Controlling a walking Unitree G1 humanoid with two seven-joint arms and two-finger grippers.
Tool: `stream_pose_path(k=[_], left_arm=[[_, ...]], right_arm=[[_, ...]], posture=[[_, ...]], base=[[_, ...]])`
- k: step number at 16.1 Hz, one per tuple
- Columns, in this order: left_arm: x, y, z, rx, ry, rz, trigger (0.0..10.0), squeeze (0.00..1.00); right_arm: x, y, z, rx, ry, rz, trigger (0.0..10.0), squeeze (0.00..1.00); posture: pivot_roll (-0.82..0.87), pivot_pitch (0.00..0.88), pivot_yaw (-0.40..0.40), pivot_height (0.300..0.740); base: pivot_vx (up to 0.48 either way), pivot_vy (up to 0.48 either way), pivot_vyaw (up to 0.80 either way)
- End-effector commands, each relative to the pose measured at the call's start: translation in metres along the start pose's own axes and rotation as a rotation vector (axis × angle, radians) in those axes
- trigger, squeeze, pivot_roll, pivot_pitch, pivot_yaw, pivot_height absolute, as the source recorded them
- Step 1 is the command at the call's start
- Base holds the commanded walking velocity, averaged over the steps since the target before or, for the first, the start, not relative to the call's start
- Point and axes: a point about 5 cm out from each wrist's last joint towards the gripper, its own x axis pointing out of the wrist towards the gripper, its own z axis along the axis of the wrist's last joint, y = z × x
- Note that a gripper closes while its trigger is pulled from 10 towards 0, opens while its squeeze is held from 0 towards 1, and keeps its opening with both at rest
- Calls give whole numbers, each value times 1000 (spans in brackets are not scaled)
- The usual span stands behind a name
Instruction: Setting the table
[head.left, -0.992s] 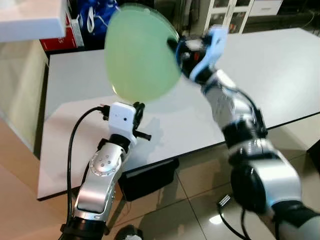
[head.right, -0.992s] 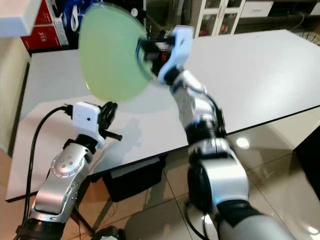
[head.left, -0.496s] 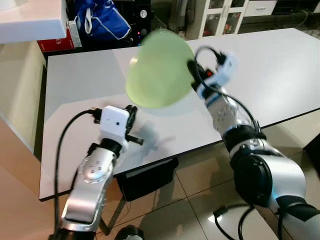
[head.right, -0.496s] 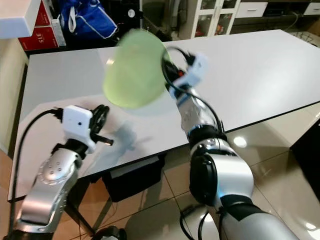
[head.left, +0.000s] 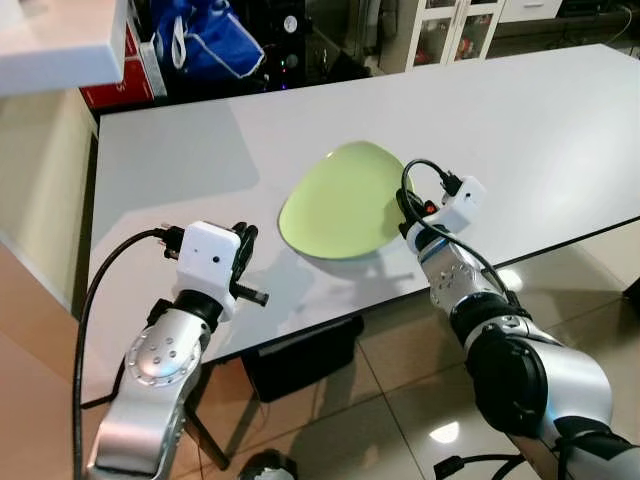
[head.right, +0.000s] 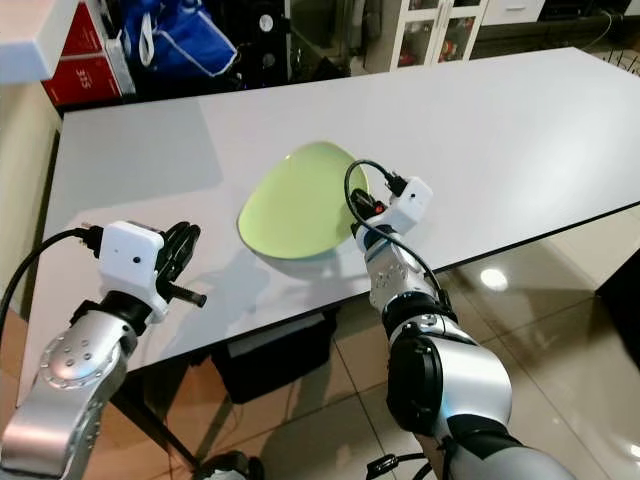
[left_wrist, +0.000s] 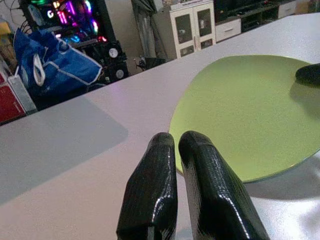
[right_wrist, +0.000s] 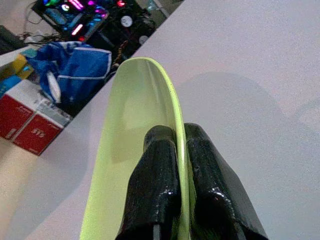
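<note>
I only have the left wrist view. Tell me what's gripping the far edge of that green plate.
Observer: The right end effector. Its two fingers are pinched on the rim of the green plate, one on each face.
Operator: Confirm the plate is flat on the table.
Observer: I can't confirm that. In the head views its near edge looks to be on the white table, but the gripped side looks slightly raised.
Operator: Report where my left end effector sits relative to the plate.
Observer: The left end effector is over the table to the plate's left, apart from it, fingers together and holding nothing.
</note>
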Motion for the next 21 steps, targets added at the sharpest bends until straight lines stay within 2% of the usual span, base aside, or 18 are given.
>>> stream_pose_path(k=[1, 3, 5, 6, 8, 10, 12, 17, 21], left_arm=[[-3, 4, 2, 8, 7, 2, 10000, 0], [-3, 3, 4, 8, 11, -3, 10000, 0], [-3, 4, 5, 11, 15, -10, 10000, 0], [-4, 5, 5, 13, 16, -10, 10000, 0], [-6, 9, 8, 25, 16, -7, 10000, 0], [-7, 11, 9, 32, 16, -4, 10000, 0], [-8, 11, 9, 34, 21, 0, 10000, 0], [-4, 9, 6, 30, 46, -22, 10000, 0], [-2, 5, 6, 4, 50, -36, 10000, 0]], right_arm=[[-7, -16, -15, -57, 55, -67, 10000, 0], [-14, -30, -26, -105, 100, -127, 10000, 0], [-24, -48, -37, -210, 163, -200, 10000, 0], [-26, -52, -40, -220, 178, -214, 10000, 0], [-35, -67, -48, -306, 235, -284, 10000, 0], [-41, -77, -53, -352, 268, -328, 10000, 0], [-44, -79, -55, -367, 276, -340, 10000, 0], [-41, -75, -53, -390, 265, -320, 10000, 0], [-40, -75, -51, -399, 256, -316, 10000, 0]], posture=[[283, 0, 50, 740], [278, 0, 50, 740], [281, 0, 55, 740], [290, 0, 59, 740], [310, 0, 62, 740], [319, 0, 60, 740], [312, 0, 58, 740], [279, 0, 72, 740], [269, 0, 72, 740]], base=[[0, 0, 0], [0, 0, 0], [0, 0, 0], [0, 0, 0], [0, 0, 0], [0, 0, 0], [0, 0, 0], [0, 0, 0], [418, 0, 0]])
